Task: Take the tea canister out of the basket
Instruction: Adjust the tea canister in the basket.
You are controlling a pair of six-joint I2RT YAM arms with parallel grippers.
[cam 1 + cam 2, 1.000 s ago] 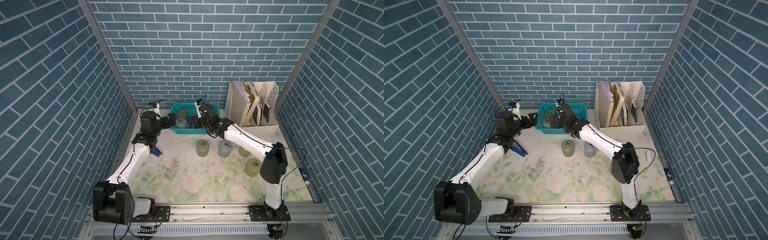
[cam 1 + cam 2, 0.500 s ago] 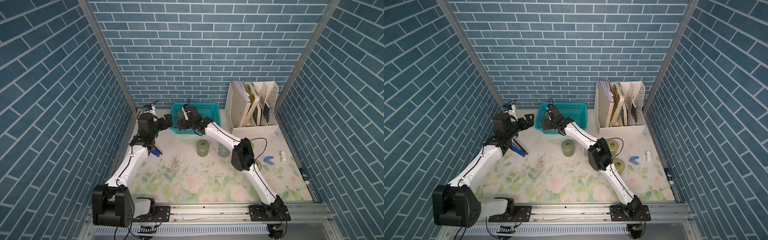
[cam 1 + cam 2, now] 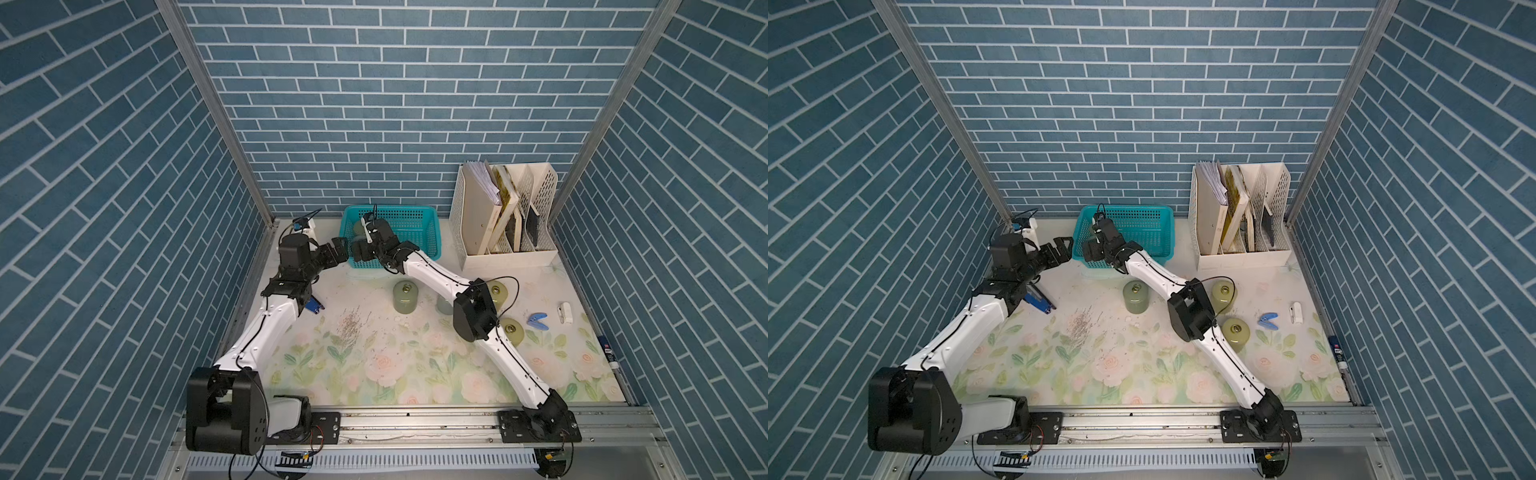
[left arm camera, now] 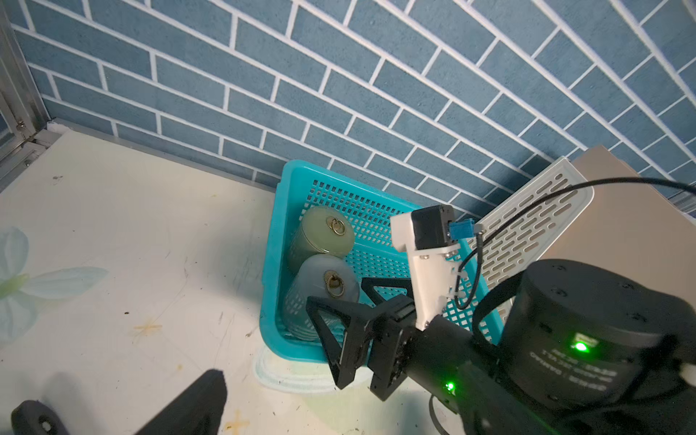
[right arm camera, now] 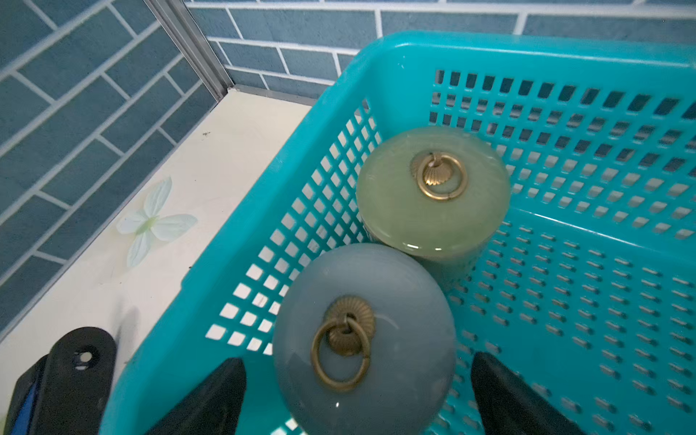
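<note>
R claw (image 5: 357, 363) jaws apart, straddling upright grey-blue tea canister (image 5: 376, 293) in basket (image 5: 489, 45) corner; prob. no contact yet.

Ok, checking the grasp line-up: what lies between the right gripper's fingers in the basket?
The grey-blue tea canister, upright in the basket, stands between the open fingers of the right gripper, a gap each side; the right wrist view shows it.
</note>
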